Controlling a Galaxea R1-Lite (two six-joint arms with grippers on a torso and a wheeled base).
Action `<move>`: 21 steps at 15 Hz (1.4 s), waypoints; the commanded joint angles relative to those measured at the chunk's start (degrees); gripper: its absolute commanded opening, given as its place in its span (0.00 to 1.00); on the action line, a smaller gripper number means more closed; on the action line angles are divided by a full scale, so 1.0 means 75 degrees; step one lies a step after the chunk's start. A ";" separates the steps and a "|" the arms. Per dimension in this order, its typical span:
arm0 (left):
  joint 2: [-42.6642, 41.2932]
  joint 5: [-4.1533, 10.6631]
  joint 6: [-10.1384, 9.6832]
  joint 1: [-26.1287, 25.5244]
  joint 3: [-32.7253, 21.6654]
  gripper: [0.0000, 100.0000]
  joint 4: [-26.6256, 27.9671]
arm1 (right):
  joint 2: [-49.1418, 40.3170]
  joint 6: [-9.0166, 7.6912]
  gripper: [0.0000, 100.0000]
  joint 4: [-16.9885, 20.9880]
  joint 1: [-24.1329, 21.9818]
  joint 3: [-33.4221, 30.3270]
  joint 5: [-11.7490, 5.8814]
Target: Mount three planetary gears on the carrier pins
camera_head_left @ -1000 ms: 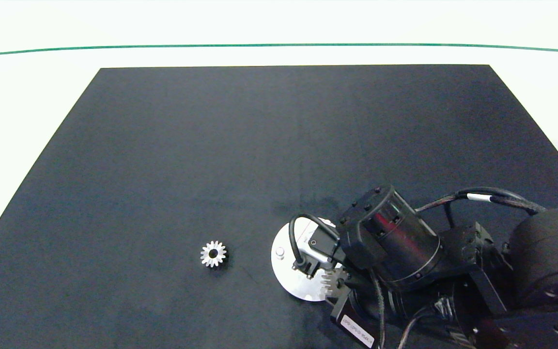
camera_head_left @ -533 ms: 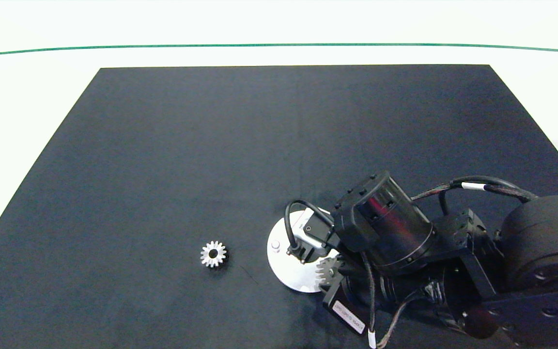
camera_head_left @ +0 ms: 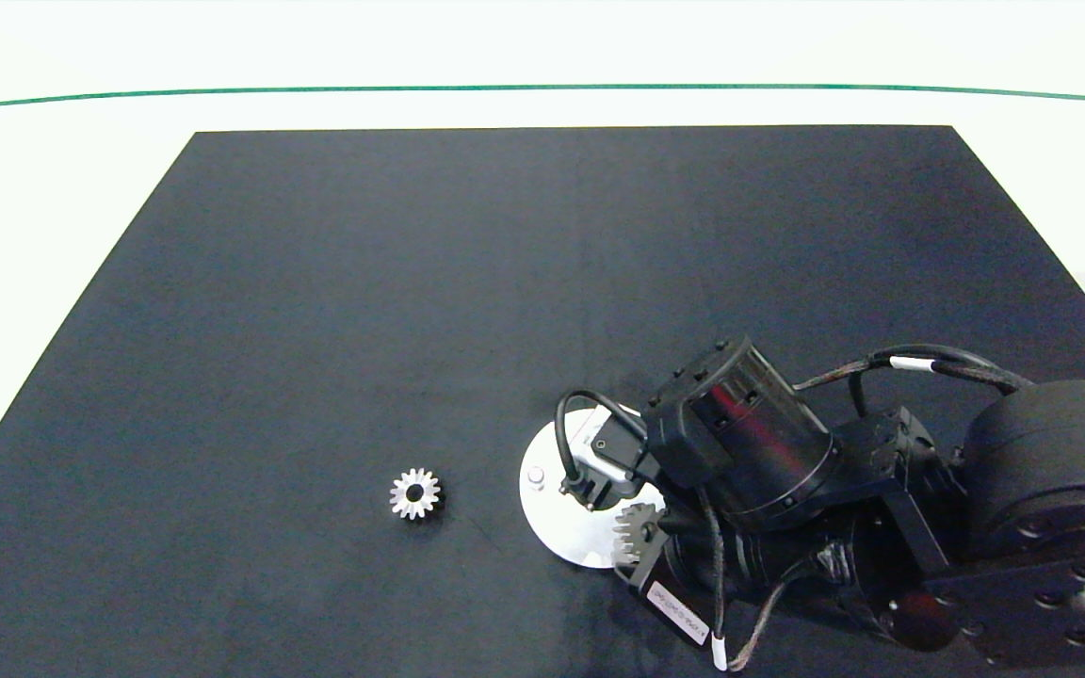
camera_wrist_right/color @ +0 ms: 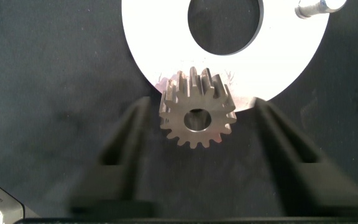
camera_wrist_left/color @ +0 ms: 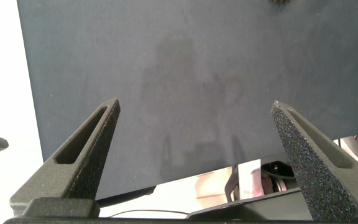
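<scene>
Gear (camera_wrist_right/color: 196,116) between spread right gripper (camera_wrist_right/color: 197,162) fingers, apparently seated on disc (camera_wrist_right/color: 166,43) rim pin; disc shifted slightly; second gear (camera_head_left: 414,493) awaits. Left gripper (camera_wrist_left/color: 197,162) open, idle.

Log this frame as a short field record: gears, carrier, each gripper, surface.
surface: black mat on a white table
carrier: white ring-shaped disc, flat on the mat, one pin visible near its rim, bare
gear near carrier: silver spur gear at the disc's edge, between the fingers of the right gripper; fingers spread, no contact seen
loose gear: second spur gear lying flat on the mat, apart from the disc
left gripper: open, holding nothing, over bare mat
third gear: not seen
</scene>
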 commanded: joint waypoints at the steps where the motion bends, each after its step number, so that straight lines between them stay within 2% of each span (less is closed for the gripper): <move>1: -0.0002 0.0004 0.0003 -0.0050 -0.0001 1.00 0.0029 | 0.0010 -0.0013 1.00 0.0015 -0.0013 -0.0009 -0.0011; 7: -0.0037 0.0004 0.0003 -0.0108 0.0011 1.00 0.0029 | -0.0260 -0.0002 1.00 0.0015 -0.0013 -0.0513 -0.0011; 12: -0.0049 0.0004 0.0003 -0.0132 0.0046 1.00 0.0041 | -0.0857 -0.0013 1.00 0.0039 -0.0060 -0.0513 -0.0022; 14: -0.0084 0.0004 0.0003 -0.0132 0.0046 1.00 0.0041 | -0.1127 -0.0072 1.00 0.0039 -0.0083 -0.0396 -0.0350; 15: -0.0084 0.0004 0.0003 -0.0132 0.0046 1.00 0.0041 | -0.1174 -0.0095 1.00 0.0039 -0.0083 -0.0349 -0.0421; 18: -0.0084 0.0004 0.0003 -0.0132 0.0022 1.00 0.0029 | -0.1115 -0.0201 1.00 0.0039 -0.0458 -0.0209 -0.0479; 21: -0.0155 0.0004 0.0003 -0.0132 0.0022 1.00 0.0029 | -0.1033 -0.0189 1.00 0.0039 -0.0669 -0.0021 -0.0479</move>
